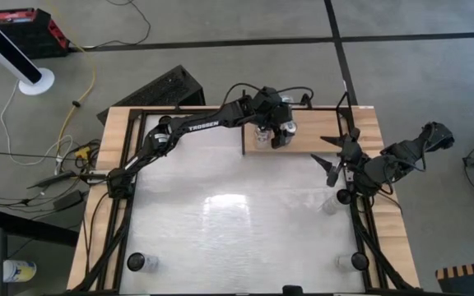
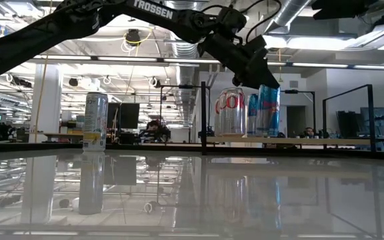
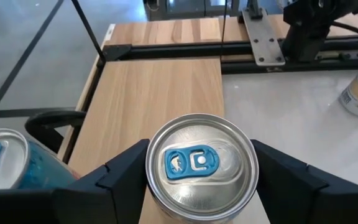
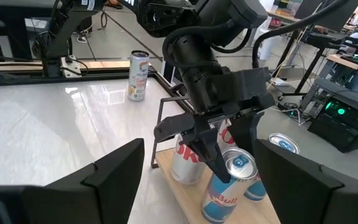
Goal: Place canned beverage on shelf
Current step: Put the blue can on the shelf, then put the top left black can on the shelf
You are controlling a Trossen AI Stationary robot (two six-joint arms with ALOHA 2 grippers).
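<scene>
High view: my left gripper (image 1: 280, 131) reaches over the shelf (image 1: 319, 141), while my right gripper (image 1: 332, 164) waits beside it, fingers apart. Left wrist view: my fingers (image 3: 120, 177) flank the blue-tabbed can (image 3: 201, 168), opening to release it on the board; next I should lift straight up, clear of the neighbouring can (image 3: 5, 165).

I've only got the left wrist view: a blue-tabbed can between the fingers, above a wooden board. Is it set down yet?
Observer: In the low view the can in the left gripper has its base level with the shelf, so it looks landed.
Operator: Anything beside it?
Observer: A silver Diet Coke can stands on the shelf right next to it.
Operator: And the right arm?
Observer: The right gripper waits open by the shelf's right end.
</scene>
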